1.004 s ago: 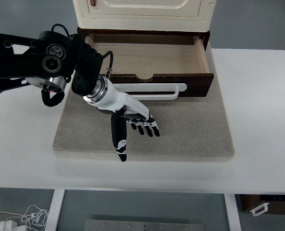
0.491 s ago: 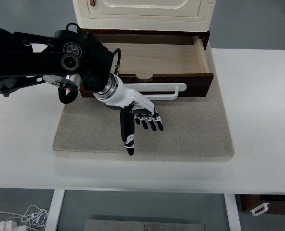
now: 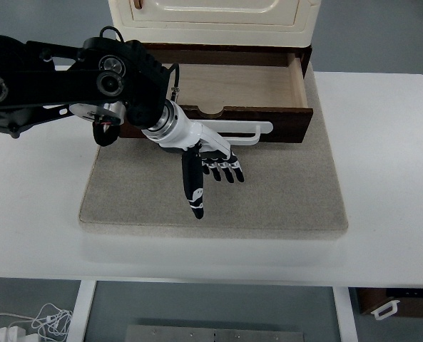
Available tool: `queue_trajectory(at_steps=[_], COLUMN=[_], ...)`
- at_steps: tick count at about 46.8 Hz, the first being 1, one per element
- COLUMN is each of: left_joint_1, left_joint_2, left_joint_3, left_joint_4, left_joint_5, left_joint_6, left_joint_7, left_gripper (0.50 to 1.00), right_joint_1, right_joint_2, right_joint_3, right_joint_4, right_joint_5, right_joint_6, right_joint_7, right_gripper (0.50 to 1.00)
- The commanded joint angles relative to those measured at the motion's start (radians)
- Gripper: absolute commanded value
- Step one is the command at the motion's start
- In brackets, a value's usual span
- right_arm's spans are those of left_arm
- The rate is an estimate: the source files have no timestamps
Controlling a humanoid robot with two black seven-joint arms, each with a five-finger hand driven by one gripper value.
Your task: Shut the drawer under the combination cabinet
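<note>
The left arm (image 3: 61,85) comes in from the left edge, black and bulky at its joints, and reaches across the table's far-left part toward the cabinet. Its white wrist section angles down and to the right, ending in the left hand (image 3: 205,158), which lies just in front of the drawer front (image 3: 268,121). The hand's fingers are spread and relaxed, gripping nothing: the thumb (image 3: 194,189) points down toward the table's near edge, while the four other fingers (image 3: 225,169) fan out to the lower right over the mat. The back of the hand sits against or just under the white handle (image 3: 247,134); whether it touches cannot be told.

The drawer (image 3: 236,82) stands partly pulled out from under the cream cabinet (image 3: 211,21), its pale wooden inside open to view and its dark brown front carrying the long white bar handle. Cabinet and drawer rest on a beige mat (image 3: 282,192), which lies on the white table (image 3: 389,164).
</note>
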Motion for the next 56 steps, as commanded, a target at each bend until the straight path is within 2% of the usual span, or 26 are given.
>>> queue_trajectory(at_steps=[1, 10, 18, 56], left_joint_1=[0.000, 0.001, 0.004, 0.032], left_joint_2=[0.000, -0.005, -0.011, -0.043], left_joint_3=[0.000, -0.003, -0.003, -0.048], left_joint_4=[0.011, 0.040, 0.063, 0.220], left_joint_5=[0.002, 0.009, 0.009, 0.055], left_joint_6=[0.000, 0.002, 0.034, 0.058], left_joint_7=[0.000, 0.000, 0.000, -0.008], left_gripper=[1.000, 1.000, 1.000, 1.000], right_joint_1=[0.000, 0.000, 0.000, 0.000], right_joint_2=[0.000, 0.000, 0.000, 0.000], right_joint_3=[0.000, 0.000, 0.000, 0.000], right_joint_4=[0.000, 0.000, -0.001, -0.001], right_joint_5=[0.000, 0.000, 0.000, 0.000], right_joint_6=[0.000, 0.000, 0.000, 0.000], right_joint_7=[0.000, 0.000, 0.000, 0.000], right_gripper=[0.952, 0.952, 0.952, 0.952])
